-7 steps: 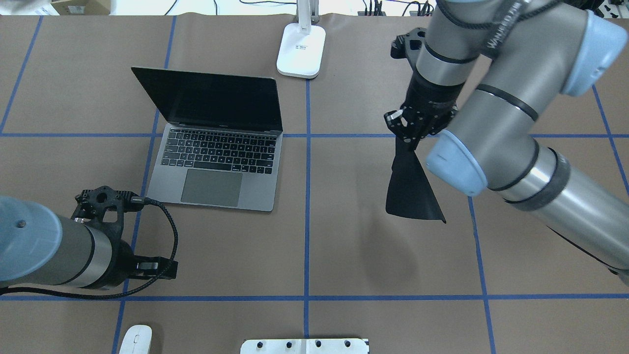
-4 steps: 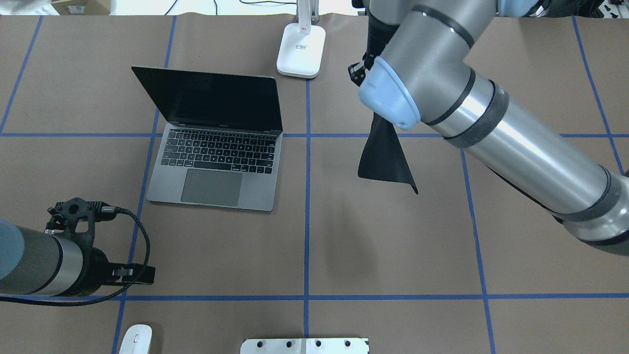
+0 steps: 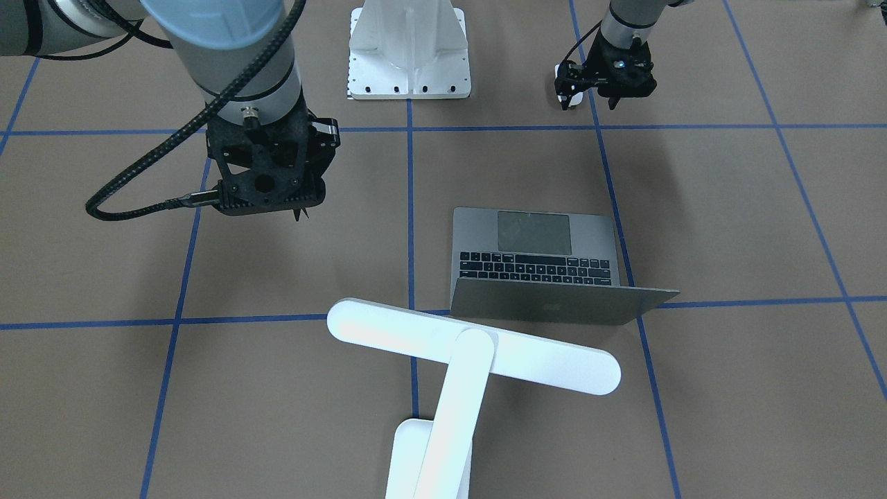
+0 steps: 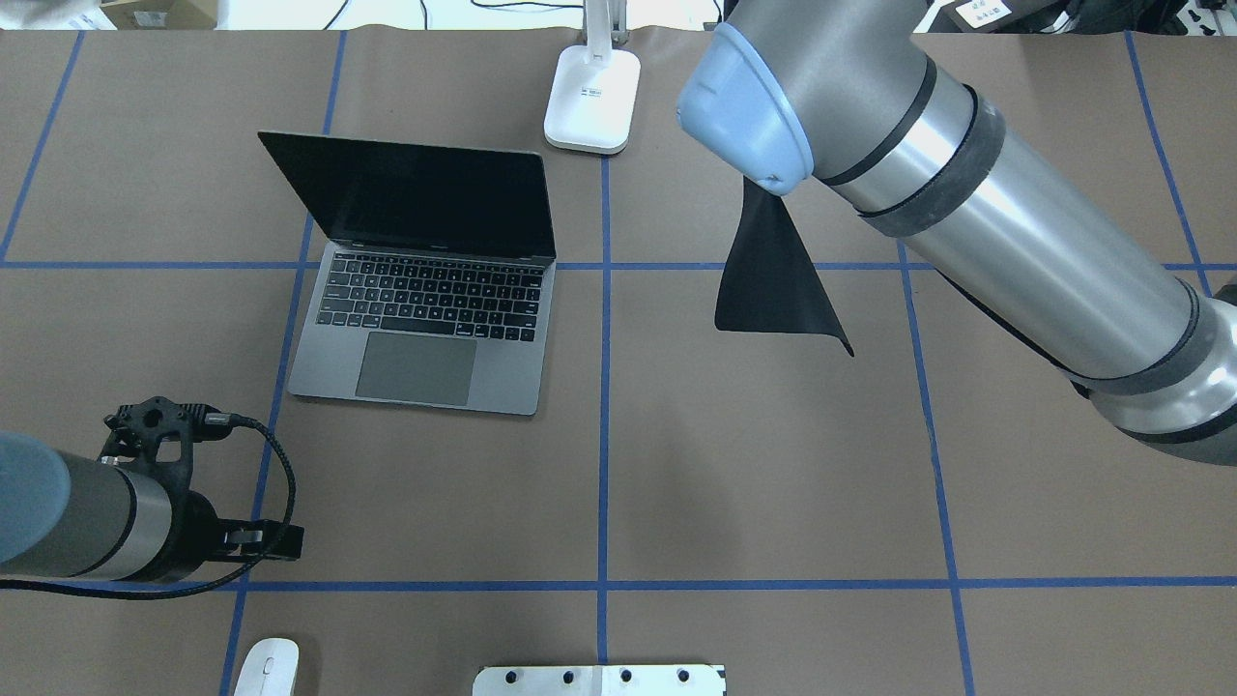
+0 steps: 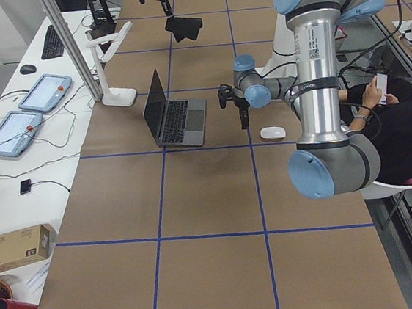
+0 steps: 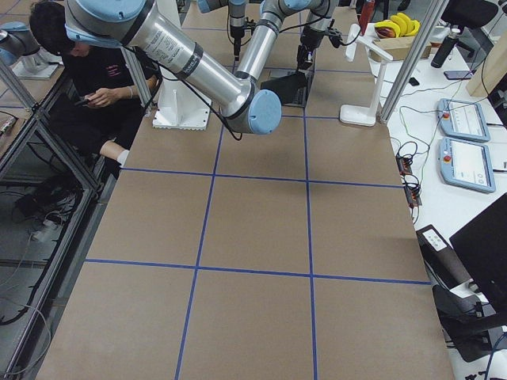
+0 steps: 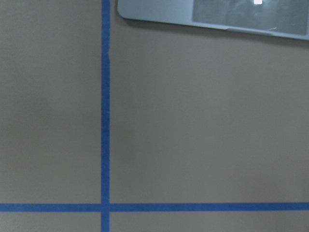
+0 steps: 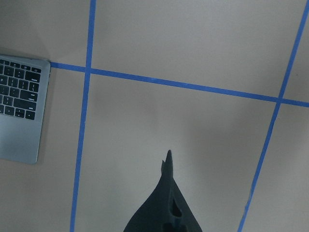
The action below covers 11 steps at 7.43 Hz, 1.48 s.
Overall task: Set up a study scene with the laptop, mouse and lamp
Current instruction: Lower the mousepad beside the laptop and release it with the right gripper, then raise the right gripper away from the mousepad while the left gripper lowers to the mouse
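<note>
Two arms in shot. R gripper (image 3: 298, 208) is clamped on one edge of the black pad (image 4: 773, 280). Pad hangs off it in a limp cone, clear of the table (image 4: 773, 483), just right of the centre tape line (image 4: 604, 435). R wrist cam shows the pad dangling, w/ the laptop (image 4: 425, 329) corner off to one side, well apart.

L gripper (image 3: 603, 86) hovers low near the robot's edge of the table, just beside the mouse (image 4: 267, 669). Its jaws stand wide open, though no fingers show in the L wrist cam. That cam gives me only bare table, tape and the laptop's front edge.

Mouse lies flat on the table, left of the white pedestal (image 3: 409, 48) from the robot's side. Laptop is open, dark screen facing the robot, left of the centre tape line. Lamp (image 3: 471, 346) stands at the far edge on that line, base near the lid's far right corner. Front cam has its bar head level, passing just beside the lid's back.
</note>
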Each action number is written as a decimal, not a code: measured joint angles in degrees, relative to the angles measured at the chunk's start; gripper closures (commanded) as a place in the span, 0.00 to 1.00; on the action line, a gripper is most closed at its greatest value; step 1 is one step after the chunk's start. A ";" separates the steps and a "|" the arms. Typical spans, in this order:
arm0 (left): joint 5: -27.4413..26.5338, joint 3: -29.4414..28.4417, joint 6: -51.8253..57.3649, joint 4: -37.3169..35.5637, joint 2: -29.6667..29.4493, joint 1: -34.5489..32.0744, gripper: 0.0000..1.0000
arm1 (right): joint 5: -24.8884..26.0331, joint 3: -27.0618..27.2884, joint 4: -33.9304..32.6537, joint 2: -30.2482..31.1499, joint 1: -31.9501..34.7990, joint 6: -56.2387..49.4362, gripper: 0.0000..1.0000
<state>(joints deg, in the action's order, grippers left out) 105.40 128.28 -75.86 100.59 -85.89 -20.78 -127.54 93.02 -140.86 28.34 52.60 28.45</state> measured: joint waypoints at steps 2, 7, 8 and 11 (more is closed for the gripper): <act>-0.01 -0.40 0.11 0.04 -0.35 0.03 0.00 | 0.08 -0.13 0.03 0.01 -0.01 0.22 0.00; -0.01 -1.48 0.53 0.05 -0.41 0.04 0.01 | 0.15 -0.49 3.11 1.09 -1.04 0.49 0.00; -0.01 -1.58 0.54 0.05 -0.37 0.04 0.00 | 0.21 -0.39 3.38 1.30 -1.07 0.51 0.00; -0.07 -1.97 0.56 0.07 -0.25 0.25 0.00 | 2.06 0.83 8.62 4.63 -1.43 0.35 0.00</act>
<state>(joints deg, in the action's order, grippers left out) 105.33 126.31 -75.31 100.66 -86.14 -20.53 -125.48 93.85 -132.24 32.97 51.17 28.80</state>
